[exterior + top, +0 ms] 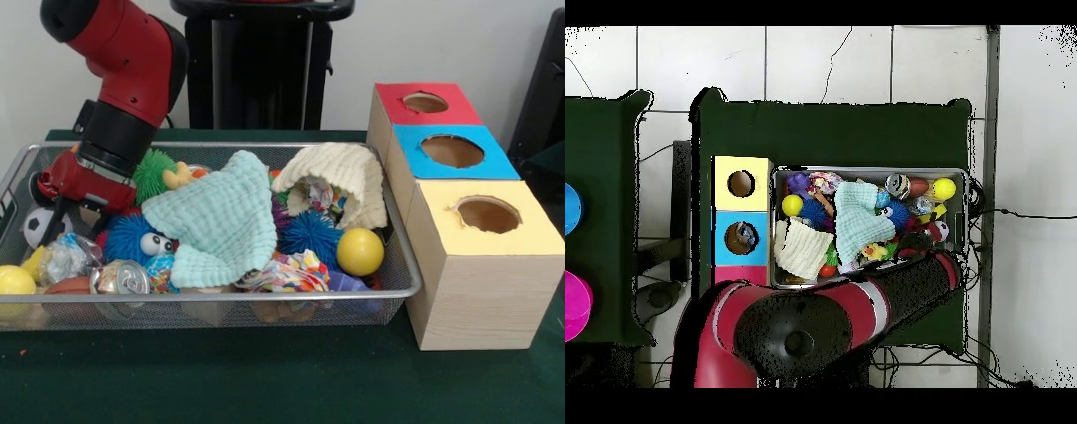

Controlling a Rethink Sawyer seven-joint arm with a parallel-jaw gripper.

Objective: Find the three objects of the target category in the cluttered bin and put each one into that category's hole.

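Observation:
A wire bin [221, 299] holds a heap of toys and cloths. My gripper [71, 223] is down in its left end in the front view, beside a soccer ball [37, 226] and just left of a blue spiky ball with eyes [132, 237]. It is open and holds nothing. A mint cloth [221, 221] and a cream cloth [340, 177] cover the middle. Yellow balls lie at the right [360, 251] and the front left [15, 281]. Three boxes stand right of the bin, with a red-topped hole [425, 102], a blue-topped hole [452, 150] and a yellow-topped hole [487, 214].
A green spiky ball [154, 172], a second blue spiky ball [309, 234], a drink can [121, 278] and patterned wrappers also lie in the bin. In the overhead view my arm [865, 310] crosses the bin's near rim [865, 169], with the boxes [741, 183] at its left.

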